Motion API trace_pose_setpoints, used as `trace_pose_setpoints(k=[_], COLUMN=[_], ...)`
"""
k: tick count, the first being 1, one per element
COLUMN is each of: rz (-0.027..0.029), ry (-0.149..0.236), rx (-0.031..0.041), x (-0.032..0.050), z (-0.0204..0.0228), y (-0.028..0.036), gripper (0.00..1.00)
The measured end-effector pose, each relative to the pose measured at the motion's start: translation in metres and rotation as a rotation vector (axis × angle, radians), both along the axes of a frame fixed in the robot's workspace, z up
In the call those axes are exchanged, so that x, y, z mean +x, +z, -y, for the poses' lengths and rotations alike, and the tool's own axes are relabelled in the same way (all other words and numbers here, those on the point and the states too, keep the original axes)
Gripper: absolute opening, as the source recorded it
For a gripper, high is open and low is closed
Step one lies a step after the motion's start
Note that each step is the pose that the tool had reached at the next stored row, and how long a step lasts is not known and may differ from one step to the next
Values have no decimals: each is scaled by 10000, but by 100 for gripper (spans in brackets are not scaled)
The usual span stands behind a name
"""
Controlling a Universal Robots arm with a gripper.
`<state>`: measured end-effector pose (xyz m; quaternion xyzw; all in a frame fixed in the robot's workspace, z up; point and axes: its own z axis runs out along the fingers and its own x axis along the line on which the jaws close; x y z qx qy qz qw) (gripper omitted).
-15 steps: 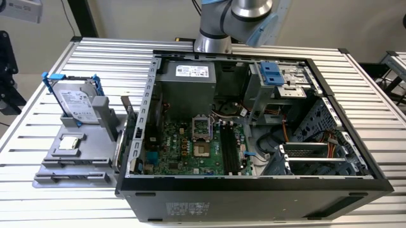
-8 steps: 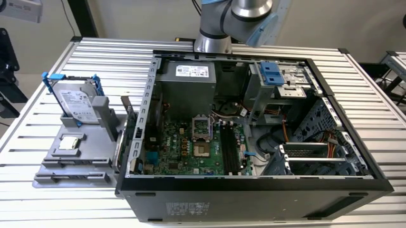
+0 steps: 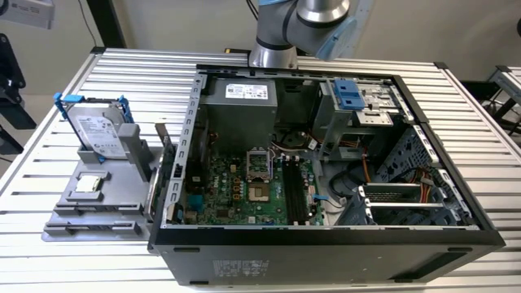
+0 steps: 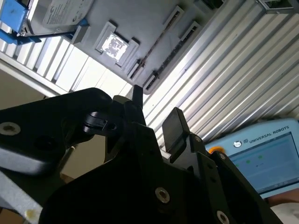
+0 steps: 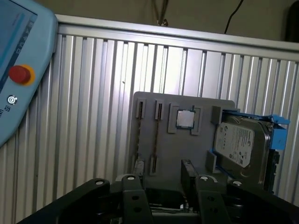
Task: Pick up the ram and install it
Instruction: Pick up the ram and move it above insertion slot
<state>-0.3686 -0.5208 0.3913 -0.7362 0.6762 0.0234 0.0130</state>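
The ram is a thin dark strip standing on edge between two holders of the grey tray. It also appears in the second wrist view as the ram. My gripper hangs well above the tray, open, with nothing between its black fingers. It is apart from the ram. In the exterior view the open computer case lies to the right of the grey tray. The motherboard's long black slots lie flat inside the case. The arm rises at the back.
On the tray, a silver hard drive with blue rails stands beside a square processor chip. A second pair of holders holds another thin ram strip. A blue pendant with a red button lies on the ribbed metal table.
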Motion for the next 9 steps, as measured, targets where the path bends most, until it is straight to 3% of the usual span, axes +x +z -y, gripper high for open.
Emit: trace_pose_setpoints(k=[7, 9], rz=[3, 21], ry=[42, -150], rx=[0, 0], x=[0, 2], z=[0, 0], y=[-1, -10], gripper=[100, 100])
